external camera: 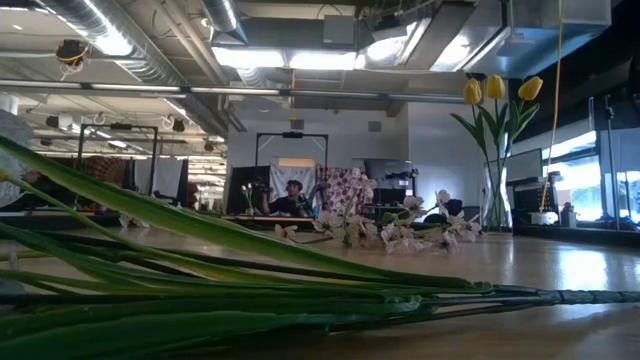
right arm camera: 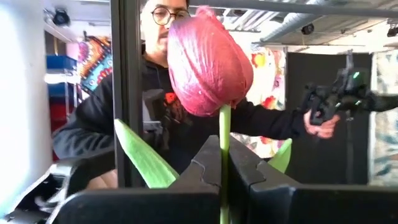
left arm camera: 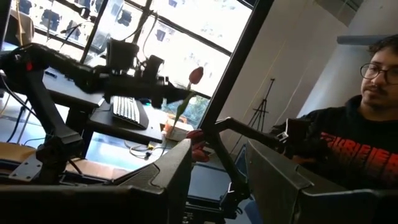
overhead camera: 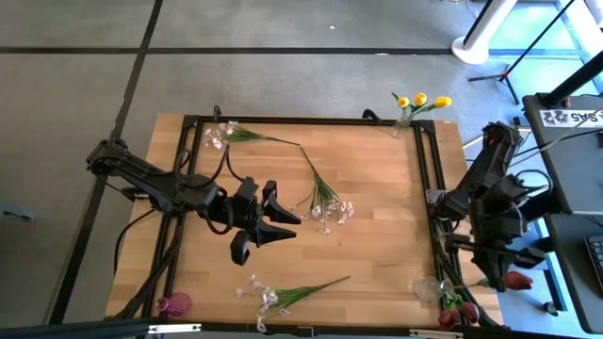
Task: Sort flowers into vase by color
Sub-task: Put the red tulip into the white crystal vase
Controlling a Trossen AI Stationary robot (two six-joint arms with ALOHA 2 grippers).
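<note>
No text reads for certain in any view. A white label [overhead camera: 577, 117] near the desk's front edge carries dark characters, and a person's black sweatshirt [left arm camera: 348, 149] carries red lettering (both too blurred to spell out).

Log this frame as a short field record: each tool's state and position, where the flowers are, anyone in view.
left tool: open, empty, over table centre
right tool: shut on red tulip, past the table's right edge
yellow tulips: in vase at far right corner
blossom sprays: three loose on table; middle one by left tool
pink vase: near left corner
person: seated beyond the table
</note>
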